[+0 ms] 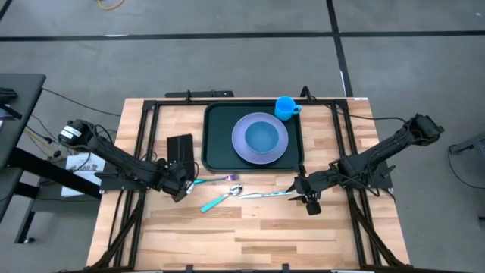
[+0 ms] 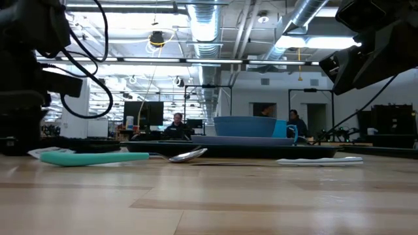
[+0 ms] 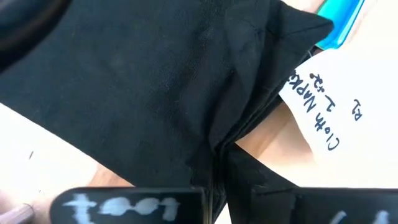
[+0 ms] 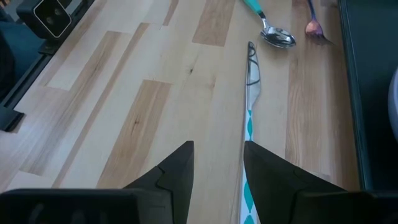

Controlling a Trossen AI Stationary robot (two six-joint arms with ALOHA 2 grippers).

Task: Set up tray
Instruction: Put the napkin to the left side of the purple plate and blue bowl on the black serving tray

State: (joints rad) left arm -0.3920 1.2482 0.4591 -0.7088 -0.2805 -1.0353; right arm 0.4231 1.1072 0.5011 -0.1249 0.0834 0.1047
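Observation:
The dark green tray (image 1: 216, 148) lies at the table's far middle. It carries a lavender plate (image 1: 241, 145) with a blue bowl (image 1: 262, 136), and a blue cup (image 1: 285, 107) stands at its far right corner. A black cloth napkin (image 1: 179, 145) lies left of the tray, and my left gripper (image 1: 180, 188) is shut on its near edge. A purple fork (image 1: 216, 180), a teal-handled spoon (image 1: 218, 199) and a knife (image 1: 265, 195) lie near the tray's front. My right gripper (image 4: 217, 163) is open and hovers above the knife's handle end (image 4: 249, 134). My left gripper (image 3: 214, 196) pinches the black napkin between its two fingers at a gathered fold (image 3: 217, 146) along the near edge. It comes in slanting from the table's left and far side. The rest of the cloth (image 3: 137, 81) spreads away from the fingers over the table.
A white paper label with handwriting (image 3: 329, 112) lies beside the napkin, next to the fork's teal handle (image 3: 339, 25). Bare wood stretches toward the near edge (image 1: 242, 243). Black frame rails (image 1: 140, 129) run along both table sides. People sit far behind the table (image 2: 176, 124).

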